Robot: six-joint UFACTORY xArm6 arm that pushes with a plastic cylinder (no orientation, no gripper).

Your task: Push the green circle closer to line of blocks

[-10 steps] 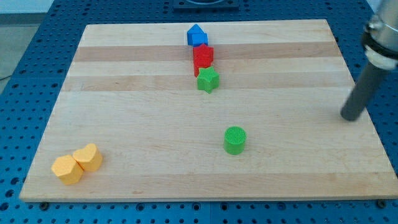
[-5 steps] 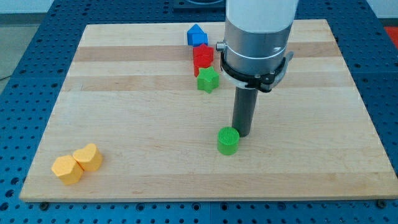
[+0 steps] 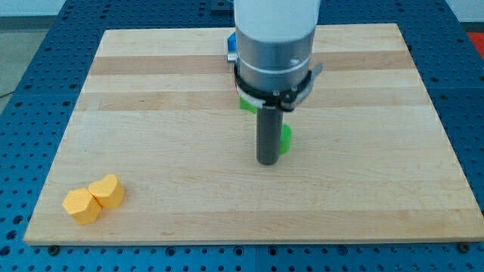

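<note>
Here my tip (image 3: 267, 162) rests on the wooden board (image 3: 151, 151) near its middle, and the rod above it rises into the broad grey arm body (image 3: 274, 38) that fills the view's top centre. There are no jaws on this rod, so nothing is gripped; the tip only presses against things from the side. The green circle (image 3: 285, 139) sits just to the view's right of the rod and slightly above the tip, touching or all but touching it, with most of its body hidden behind the rod so that only a green sliver shows. Above it, the line of blocks is largely covered by the arm: a small piece of the green block (image 3: 245, 103) peeps out at the arm's left edge, and a corner of the blue block (image 3: 231, 45) shows higher up at the same edge. Whether the circle touches that line cannot be told. Well apart, near the view's bottom left corner, two yellow blocks (image 3: 93, 199) lie touching each other.
</note>
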